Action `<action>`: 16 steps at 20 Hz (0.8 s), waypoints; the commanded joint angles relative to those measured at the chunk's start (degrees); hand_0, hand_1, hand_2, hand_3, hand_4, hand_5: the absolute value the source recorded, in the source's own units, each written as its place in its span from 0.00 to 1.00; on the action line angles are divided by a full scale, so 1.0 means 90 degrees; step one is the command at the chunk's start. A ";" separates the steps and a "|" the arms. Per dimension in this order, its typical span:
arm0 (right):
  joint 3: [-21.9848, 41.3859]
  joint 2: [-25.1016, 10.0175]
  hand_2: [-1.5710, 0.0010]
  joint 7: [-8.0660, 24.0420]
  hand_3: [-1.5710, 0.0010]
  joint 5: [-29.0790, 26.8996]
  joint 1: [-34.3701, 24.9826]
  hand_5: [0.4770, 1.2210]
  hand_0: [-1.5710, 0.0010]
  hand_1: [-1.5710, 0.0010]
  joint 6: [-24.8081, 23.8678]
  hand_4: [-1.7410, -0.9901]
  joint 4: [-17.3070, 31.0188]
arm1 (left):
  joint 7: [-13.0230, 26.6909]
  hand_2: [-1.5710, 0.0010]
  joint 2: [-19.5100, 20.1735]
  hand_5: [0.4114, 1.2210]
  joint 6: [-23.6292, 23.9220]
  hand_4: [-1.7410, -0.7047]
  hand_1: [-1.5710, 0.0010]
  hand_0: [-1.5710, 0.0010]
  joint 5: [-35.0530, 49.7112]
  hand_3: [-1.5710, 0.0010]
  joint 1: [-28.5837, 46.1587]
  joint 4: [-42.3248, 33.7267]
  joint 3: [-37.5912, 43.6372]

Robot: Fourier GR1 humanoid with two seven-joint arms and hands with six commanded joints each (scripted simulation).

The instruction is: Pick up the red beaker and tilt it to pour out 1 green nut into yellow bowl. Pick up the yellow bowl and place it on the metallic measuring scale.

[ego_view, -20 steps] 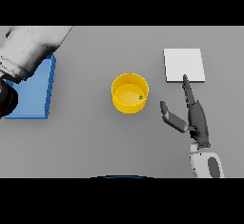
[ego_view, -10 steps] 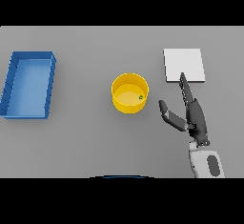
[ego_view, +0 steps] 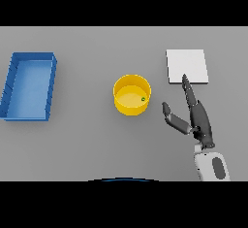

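The yellow bowl [ego_view: 131, 94] stands upright near the middle of the table, with one small green nut [ego_view: 143, 99] inside by its right wall. To its right my right hand [ego_view: 199, 119] hovers open, fingers straight and pointing away from me, thumb spread toward the bowl. A gap separates the thumb from the bowl. The fingertips reach the near edge of the pale square measuring scale [ego_view: 187, 66] at the back right. No red beaker shows in the head view. My left hand is out of sight.
A blue rectangular tray [ego_view: 12, 89] lies at the far left of the grey table, nothing visible inside it.
My left arm, seen over the blue tray a second ago, has withdrawn out of view. The right hand has barely moved.
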 commanded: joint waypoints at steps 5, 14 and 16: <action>-0.0011 -0.0014 1.00 -0.0088 1.00 0.0003 0.0067 0.31 1.00 1.00 0.0007 0.71 0.0097 | 0.0714 0.00 0.0373 1.00 0.0799 0.00 0.00 0.00 0.0852 0.12 0.1558 -0.2048 -0.0008; -0.0040 0.0009 1.00 -0.0053 1.00 -0.0063 0.0033 0.27 1.00 1.00 -0.0004 0.76 0.0042 | 0.1779 0.00 0.0921 0.74 0.1996 0.00 0.00 0.00 0.1783 0.13 0.3501 -0.4755 -0.0571; 0.0005 0.0065 1.00 0.0039 1.00 -0.0030 -0.0018 0.27 1.00 1.00 -0.0020 0.77 0.0071 | 0.1984 0.00 0.1127 0.59 0.1692 0.08 0.00 0.00 0.1991 0.10 0.3597 -0.5096 -0.0802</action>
